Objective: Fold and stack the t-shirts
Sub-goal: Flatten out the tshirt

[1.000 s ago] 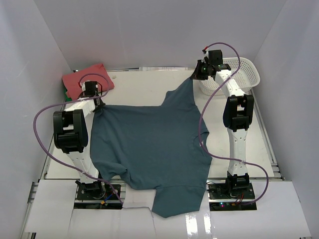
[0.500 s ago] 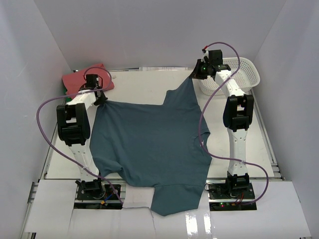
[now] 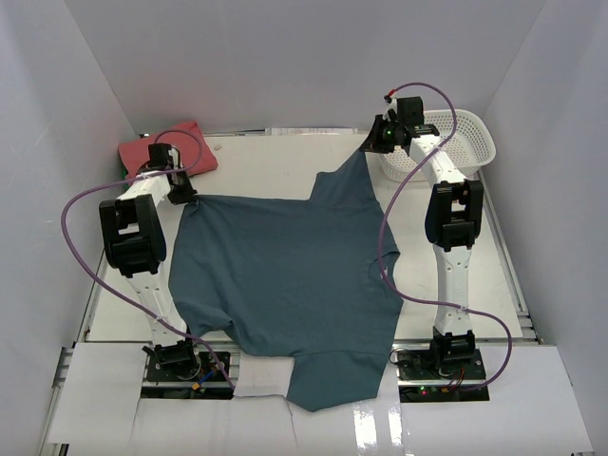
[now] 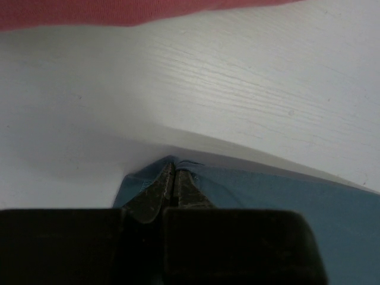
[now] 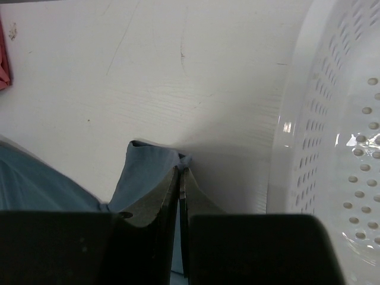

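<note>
Now the left gripper (image 4: 173, 171), pinching the blue shirt (image 3: 285, 275) by a corner, is pulling out to the left; the right gripper (image 5: 180, 169) is pinching another corner, flattening it.

The spread t-shirt (image 3: 285, 275) lies flat across the middle of the table (image 3: 275, 161). Its near end reaches between the two arm bases, and its far-right corner is drawn out to a point toward the back. The folded t-shirt (image 3: 198, 142) lies behind and to the left of it, apart from it at the table's far-left corner, and the basket (image 3: 475, 138) stands behind and to the right, just beside that drawn-out corner. The left gripper (image 3: 180, 195) is clamped on the spread t-shirt's far-left corner and the right gripper (image 3: 372, 144) on its far-right corner, each at the very edge of the cloth.
</note>
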Controlling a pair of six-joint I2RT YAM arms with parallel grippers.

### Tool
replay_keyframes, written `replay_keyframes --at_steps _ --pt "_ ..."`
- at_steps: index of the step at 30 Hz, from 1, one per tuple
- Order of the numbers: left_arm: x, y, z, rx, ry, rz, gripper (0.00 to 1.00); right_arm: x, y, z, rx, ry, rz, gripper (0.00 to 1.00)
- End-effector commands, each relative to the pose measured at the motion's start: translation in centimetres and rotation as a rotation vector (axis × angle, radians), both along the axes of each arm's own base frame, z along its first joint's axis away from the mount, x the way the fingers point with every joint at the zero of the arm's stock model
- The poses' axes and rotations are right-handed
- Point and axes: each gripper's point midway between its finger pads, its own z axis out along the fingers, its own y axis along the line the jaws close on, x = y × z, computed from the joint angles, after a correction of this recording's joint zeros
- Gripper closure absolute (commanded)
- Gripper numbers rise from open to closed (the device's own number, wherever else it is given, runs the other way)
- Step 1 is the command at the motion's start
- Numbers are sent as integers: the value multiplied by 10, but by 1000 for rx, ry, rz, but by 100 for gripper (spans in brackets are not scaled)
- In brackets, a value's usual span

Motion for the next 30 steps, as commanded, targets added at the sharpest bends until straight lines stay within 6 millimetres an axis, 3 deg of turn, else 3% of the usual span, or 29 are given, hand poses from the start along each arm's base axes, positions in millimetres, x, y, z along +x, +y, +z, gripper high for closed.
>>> replay_keyframes --at_steps 1,8,16,23,30 --pt "-2 6 -1 8 6 -14 100 1 2 32 12 -71 18 92" --pt "5 14 -1 -1 31 -14 100 -2 0 23 -4 -48 15 92" --pt "8 21 14 20 5 26 100 -4 0 21 -5 -44 17 92" --pt "10 9 18 -41 -11 -5 100 -11 8 33 23 -53 47 92" --pt "12 2 34 -67 -54 -29 100 -18 13 53 35 -86 61 92"
